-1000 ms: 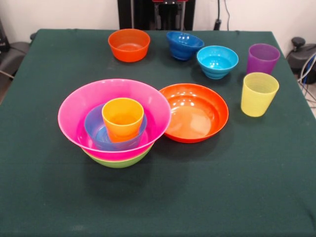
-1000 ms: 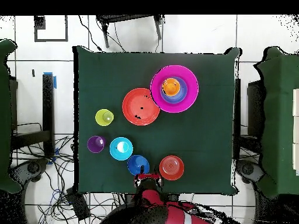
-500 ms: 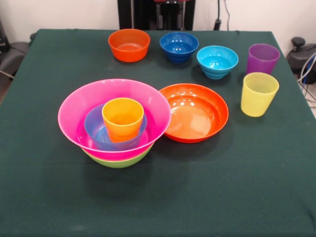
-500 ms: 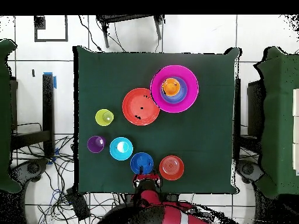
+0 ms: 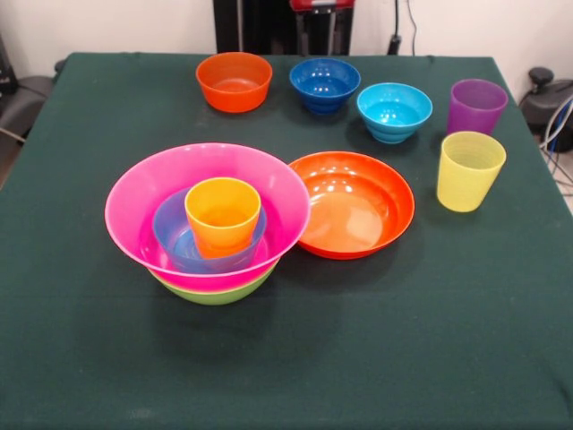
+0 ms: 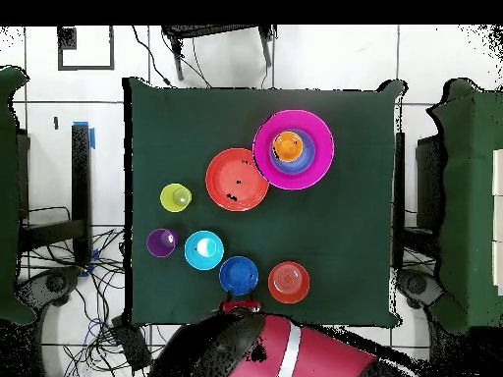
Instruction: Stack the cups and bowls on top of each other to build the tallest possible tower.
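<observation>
Tower (image 5: 208,219) sits mid-table: pink bowl (image 5: 143,193) on lime green bowl (image 5: 215,293), blue bowl (image 5: 170,224) and orange cup (image 5: 222,215) inside. My gripper (image 6: 241,306) is pulled back at table edge, tower at 1 o'clock overhead, well apart. Grip state: open, empty.

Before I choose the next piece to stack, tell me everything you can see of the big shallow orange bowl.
The shallow orange bowl is wide, low and glossy, plastic by its look, with light glinting off its inside. It sits upright and empty on the green cloth, just beside the pink bowl of the pile; their rims look to meet or nearly so. Nothing lies in it.
</observation>
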Robot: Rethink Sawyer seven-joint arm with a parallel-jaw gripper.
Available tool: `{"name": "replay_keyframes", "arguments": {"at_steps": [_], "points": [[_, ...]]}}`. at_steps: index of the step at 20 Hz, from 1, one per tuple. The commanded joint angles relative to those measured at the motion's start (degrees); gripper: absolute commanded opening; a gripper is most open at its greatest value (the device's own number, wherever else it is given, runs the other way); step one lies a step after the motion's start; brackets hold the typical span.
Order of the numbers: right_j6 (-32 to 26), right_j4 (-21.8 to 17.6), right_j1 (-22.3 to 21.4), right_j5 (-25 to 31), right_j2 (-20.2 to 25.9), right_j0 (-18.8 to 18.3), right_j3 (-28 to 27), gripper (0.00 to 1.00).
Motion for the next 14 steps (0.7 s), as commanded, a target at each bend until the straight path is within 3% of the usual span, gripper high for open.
{"name": "replay_keyframes", "arguments": {"at_steps": [1, 14], "points": [[9.82, 1.28, 5.47, -0.38, 4.14, 0.26, -8.95, 1.0], [9.08, -1.37, -0.06, 5.55, 6.63, -3.81, -6.71, 1.0]]}}
